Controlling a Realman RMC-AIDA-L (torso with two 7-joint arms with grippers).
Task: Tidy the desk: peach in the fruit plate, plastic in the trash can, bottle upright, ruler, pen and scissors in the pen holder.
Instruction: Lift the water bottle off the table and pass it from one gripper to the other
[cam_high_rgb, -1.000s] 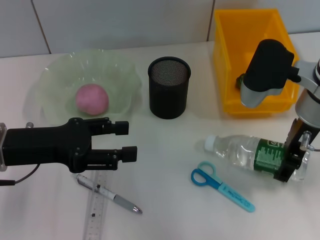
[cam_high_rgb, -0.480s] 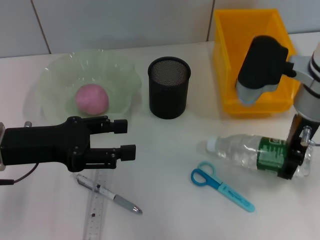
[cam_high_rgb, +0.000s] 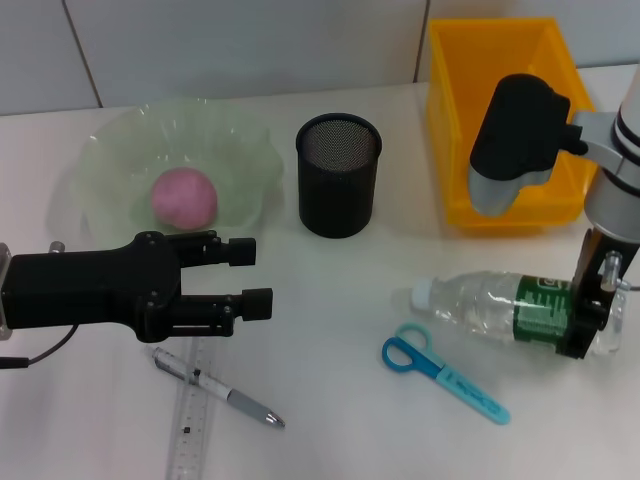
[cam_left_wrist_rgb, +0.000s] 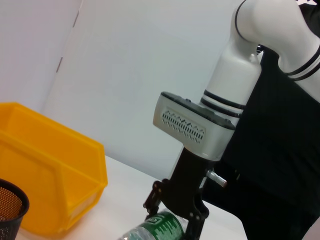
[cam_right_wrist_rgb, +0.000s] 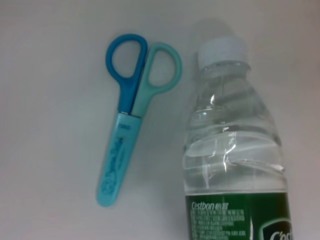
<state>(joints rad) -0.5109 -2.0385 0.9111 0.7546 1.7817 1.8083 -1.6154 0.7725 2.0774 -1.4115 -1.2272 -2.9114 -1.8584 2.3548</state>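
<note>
Lower right, my right gripper (cam_high_rgb: 580, 318) straddles, still open, the lying clear plastic water bottle (cam_high_rgb: 495, 305); pink peach (cam_high_rgb: 184, 197) plated, left gripper (cam_high_rgb: 253, 277) spread, stationery remains.

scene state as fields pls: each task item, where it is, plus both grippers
peach: in fruit plate
bottle: lying on its side on the desk, cap toward the pen holder side
right gripper: open around bottle at its green label
left gripper: open, above pen and ruler
scissors: flat on desk, beside bottle
pen holder: upright
trash can: yellow bin, behind bottle
</note>
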